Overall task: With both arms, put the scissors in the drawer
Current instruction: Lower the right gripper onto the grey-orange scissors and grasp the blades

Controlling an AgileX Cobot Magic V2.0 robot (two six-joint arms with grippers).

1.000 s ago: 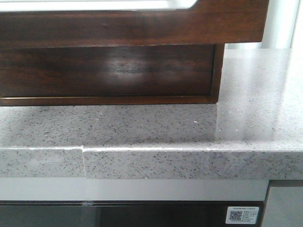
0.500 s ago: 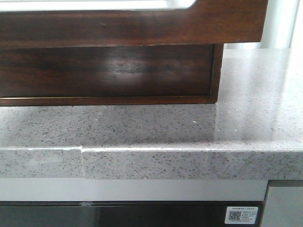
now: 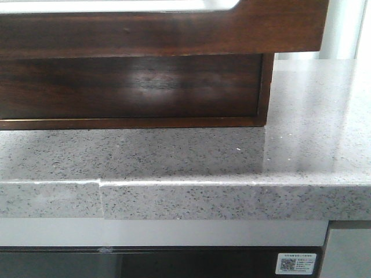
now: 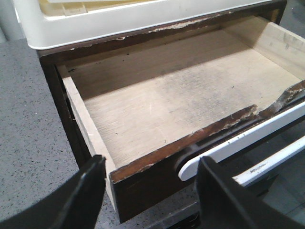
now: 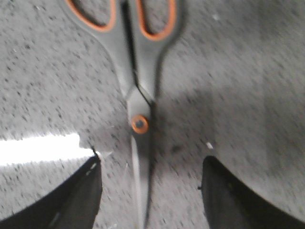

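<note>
The scissors (image 5: 140, 95), grey with orange-lined handles and an orange pivot, lie flat on the speckled counter in the blurred right wrist view. Their blades point between my fingers. My right gripper (image 5: 150, 191) is open around the blade tip, and neither finger touches it. The drawer (image 3: 174, 35), dark reddish-brown with a plain front, juts out at the top of the front view. Its pale wood inside shows in the left wrist view. My left gripper (image 4: 150, 191) is open and empty at the front of that same open drawer (image 4: 167, 95).
The open drawer has a bare pale wood floor and worn edges. The grey speckled counter (image 3: 232, 156) ends in a front edge (image 3: 203, 200), with a dark appliance front below it. White strips (image 4: 248, 138) run beside the open drawer's front. Neither arm shows in the front view.
</note>
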